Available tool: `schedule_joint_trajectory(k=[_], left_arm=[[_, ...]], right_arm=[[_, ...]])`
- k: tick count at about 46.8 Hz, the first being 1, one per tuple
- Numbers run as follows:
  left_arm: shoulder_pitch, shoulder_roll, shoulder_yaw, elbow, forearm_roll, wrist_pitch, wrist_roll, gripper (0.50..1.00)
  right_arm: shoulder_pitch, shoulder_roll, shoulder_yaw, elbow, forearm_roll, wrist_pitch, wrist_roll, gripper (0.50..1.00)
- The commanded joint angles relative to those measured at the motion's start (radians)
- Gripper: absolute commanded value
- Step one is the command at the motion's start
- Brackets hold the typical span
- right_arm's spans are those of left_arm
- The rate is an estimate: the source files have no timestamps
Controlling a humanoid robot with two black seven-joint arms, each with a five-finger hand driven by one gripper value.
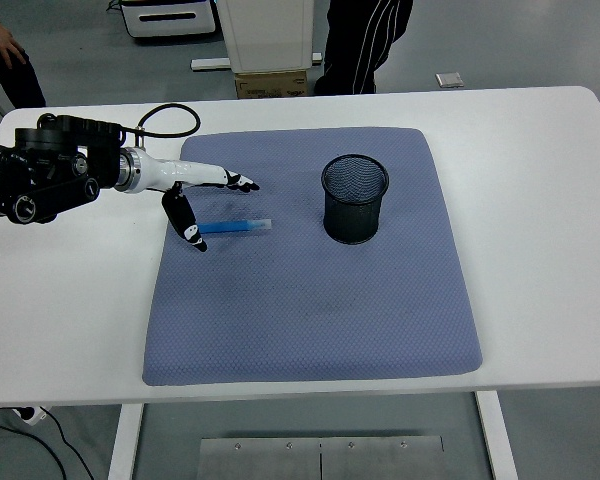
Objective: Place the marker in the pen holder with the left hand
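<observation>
One slim blue marker (235,227) lies on the dimpled grey mat (310,300); the left hand (202,195), fingers spread, seemingly touches its end, apart from the round black mesh pen holder (355,198).

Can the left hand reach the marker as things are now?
Probably yes. The left hand is open right over the marker, thumb at its left end, and nothing lies between them on the mat.

Marker (235,227): blue barrel with a pale, clear end to the right. Lies flat and horizontal on the left half of the grey-blue mat, uncontained. Pen holder (355,198): black wire-mesh cylinder, upright, open top, nothing visible inside. Stands on the mat, right of the marker, well apart.
</observation>
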Motion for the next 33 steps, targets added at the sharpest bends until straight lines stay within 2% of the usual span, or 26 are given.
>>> schedule_joint_trajectory(k=[1,7,21,27,33], left_arm=[[-0.013,0.0,0.0,0.0,0.002,-0.02,0.0,1.0],[-0.022,-0.009,0.0,0.0,0.034,-0.074,0.0,1.0],[-0.03,-0.041,0.0,0.002,0.1,-0.076,0.006,1.0],[-0.028,-0.046,0.0,0.002,0.1,-0.076,0.046,1.0],[-0.028,-0.058,0.0,0.002,0.1,-0.077,0.054,1.0]], right_arm=[[0.0,0.0,0.0,0.0,0.0,0.0,-0.001,1.0],[0.0,0.0,0.0,0.0,0.0,0.0,0.0,1.0],[0.0,0.0,0.0,0.0,0.0,0.0,0.0,1.0],[0.001,0.0,0.0,0.0,0.0,0.0,0.0,1.0],[0.0,0.0,0.0,0.0,0.0,0.0,0.0,1.0]])
